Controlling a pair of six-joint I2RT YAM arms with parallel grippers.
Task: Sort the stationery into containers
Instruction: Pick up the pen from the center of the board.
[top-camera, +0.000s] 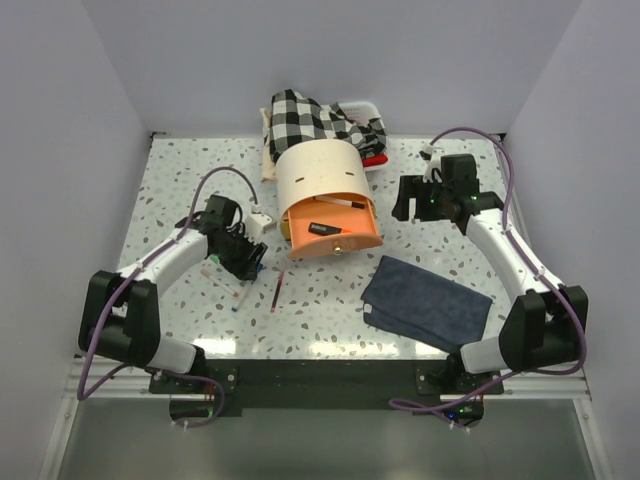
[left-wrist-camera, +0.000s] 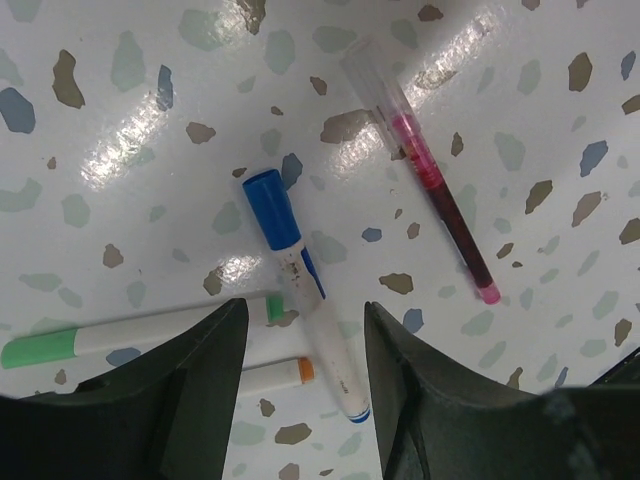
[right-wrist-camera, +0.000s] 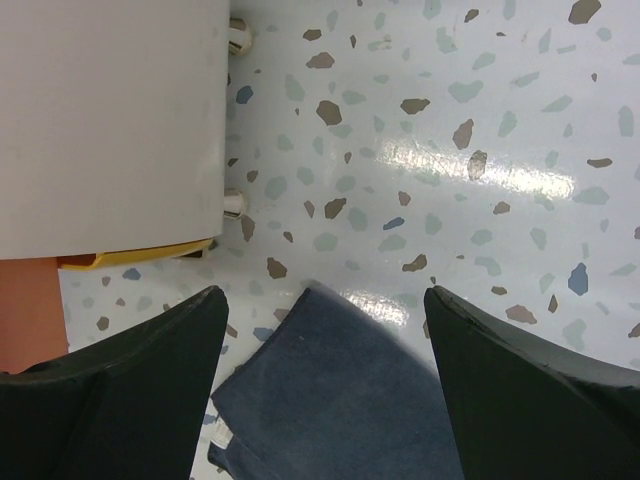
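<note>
The left gripper (left-wrist-camera: 305, 318) hangs over the table (left-wrist-camera: 150, 130) left of the cabinet (top-camera: 318, 172), its jaws about half open and holding nothing. A blue-capped marker (left-wrist-camera: 303, 285) lies flat under it, the uncapped end in the gap between the fingers (left-wrist-camera: 195, 390) with space on each side and the cap pointing away from them. A green-capped marker (left-wrist-camera: 95, 342) and an orange-tipped one (left-wrist-camera: 278, 375) run out from under the left finger. A pink pen (left-wrist-camera: 432, 178) lies apart on the right. The orange drawer (top-camera: 340, 240) stands pulled out with small items inside. The right gripper (right-wrist-camera: 325, 297) is wide open and empty, just beside the cabinet and above the blue cloth (right-wrist-camera: 330, 400).
</note>
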